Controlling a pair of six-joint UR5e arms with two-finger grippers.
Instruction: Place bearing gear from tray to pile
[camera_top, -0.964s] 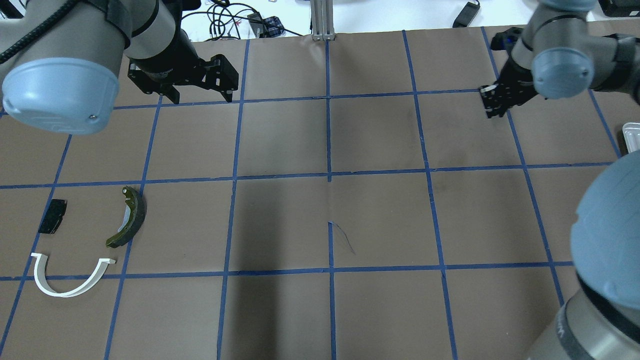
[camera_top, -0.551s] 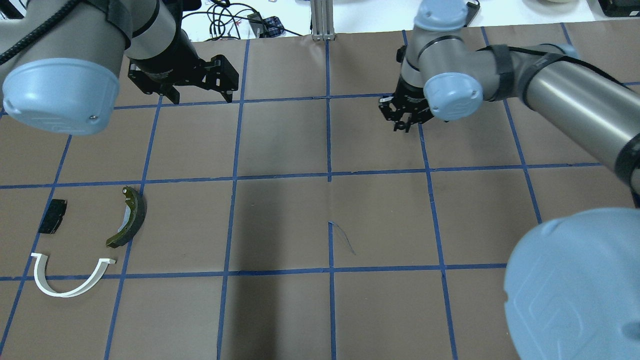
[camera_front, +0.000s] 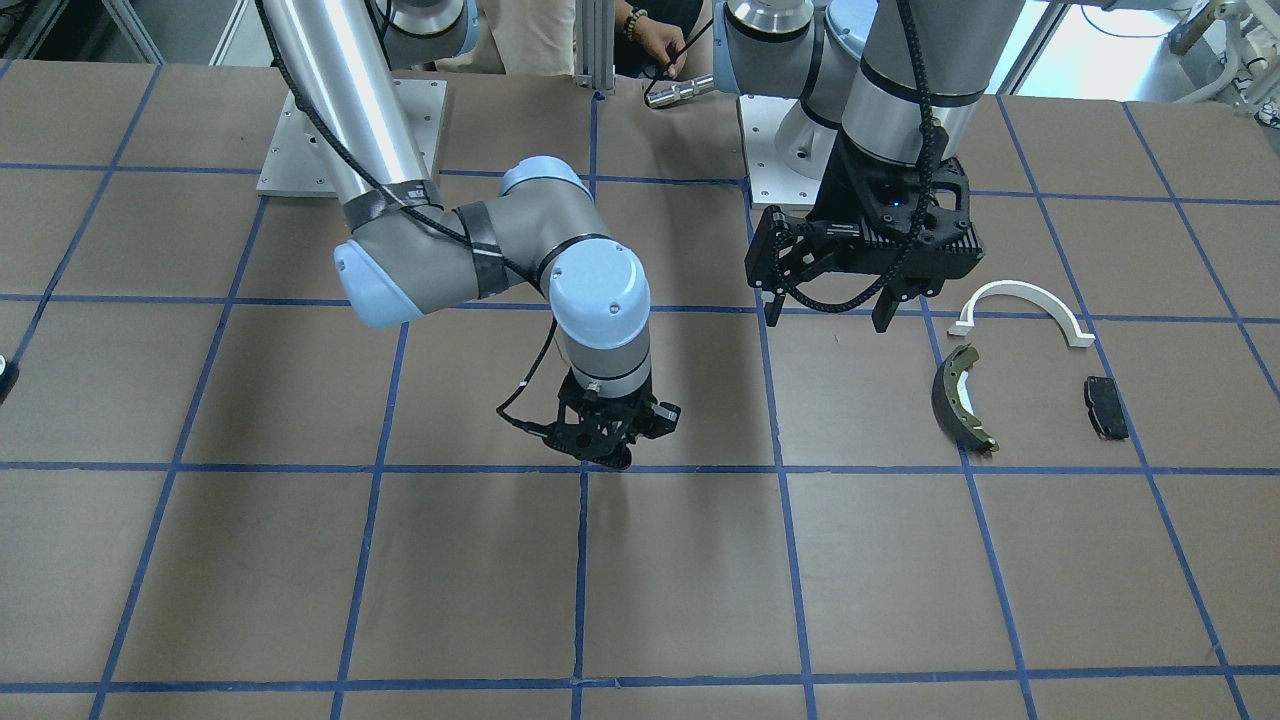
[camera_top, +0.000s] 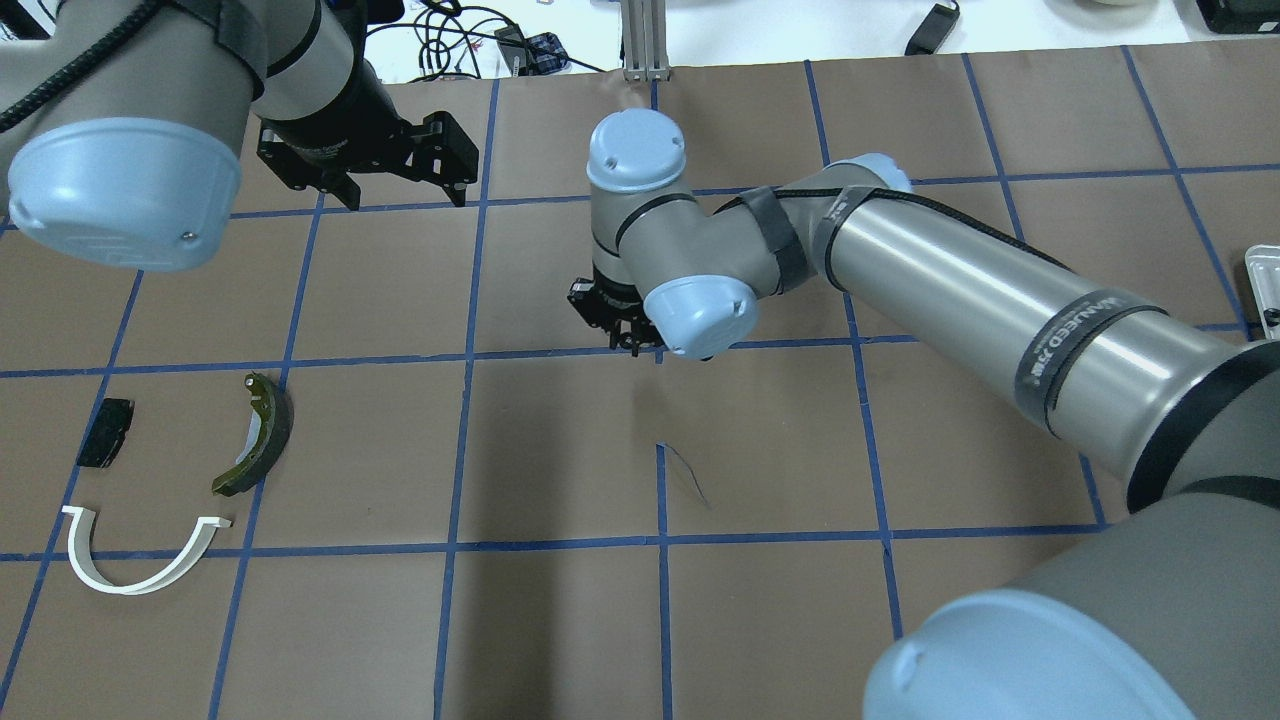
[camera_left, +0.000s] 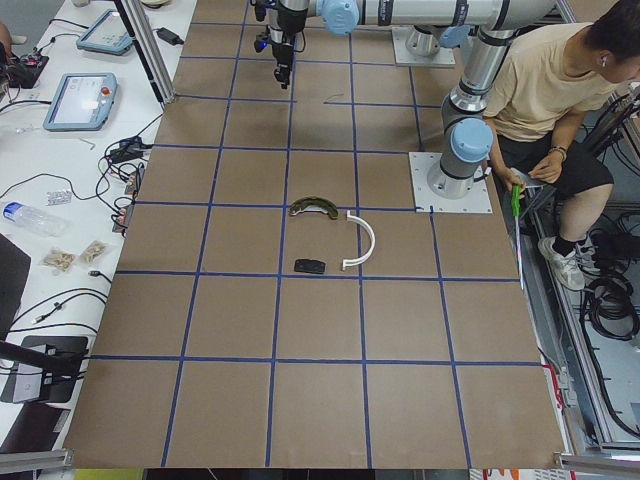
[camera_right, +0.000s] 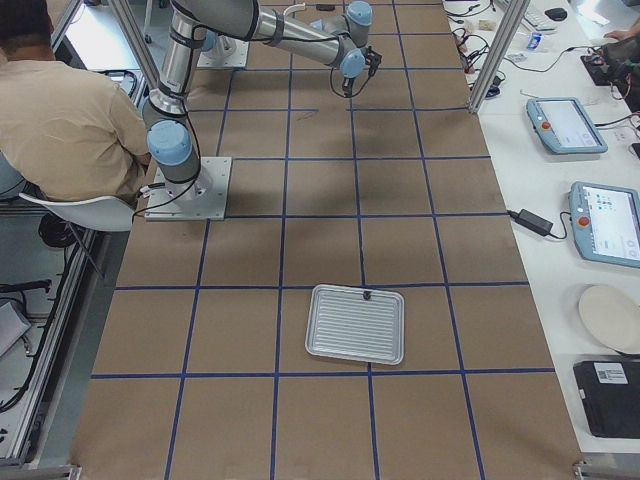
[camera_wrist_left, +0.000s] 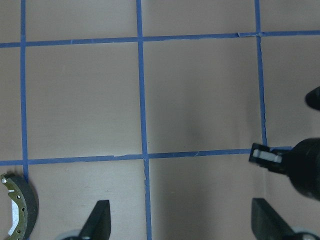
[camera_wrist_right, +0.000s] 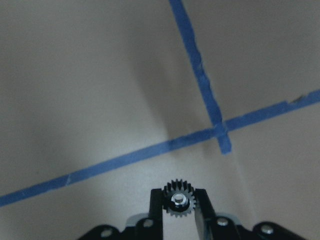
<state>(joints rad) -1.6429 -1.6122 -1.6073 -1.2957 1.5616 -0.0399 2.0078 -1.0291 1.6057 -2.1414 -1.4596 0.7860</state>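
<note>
**Front-facing:** Right jaws are hanging low over the worktop (camera_front: 250, 560) near mid-table; their load is too small to make out here. Left jaws are standing apart, holding nothing. The pile, made up of white half-ring arch (camera_front: 1020, 298), brake shoe (camera_front: 958, 400) and black pad (camera_front: 1105, 407), is lying just beside the left jaws and well apart from the right jaws.

**Overhead:** Right arm is reaching across the centre line.

**Exterior left:** No gear is lying among the pile's three parts.

**Exterior right:** Tray (camera_right: 356, 324) is sitting well in front of the right jaws.

**Left wrist:** Nothing is sitting between the left jaws; the brake shoe's end is showing beside one of them.

**Right wrist:** Bearing gear (camera_wrist_right: 180, 198) is sitting clamped between the right jaws, clear of the worktop.

**Judgement:** Pick done and the carry nearly made. The release is remaining.
</note>
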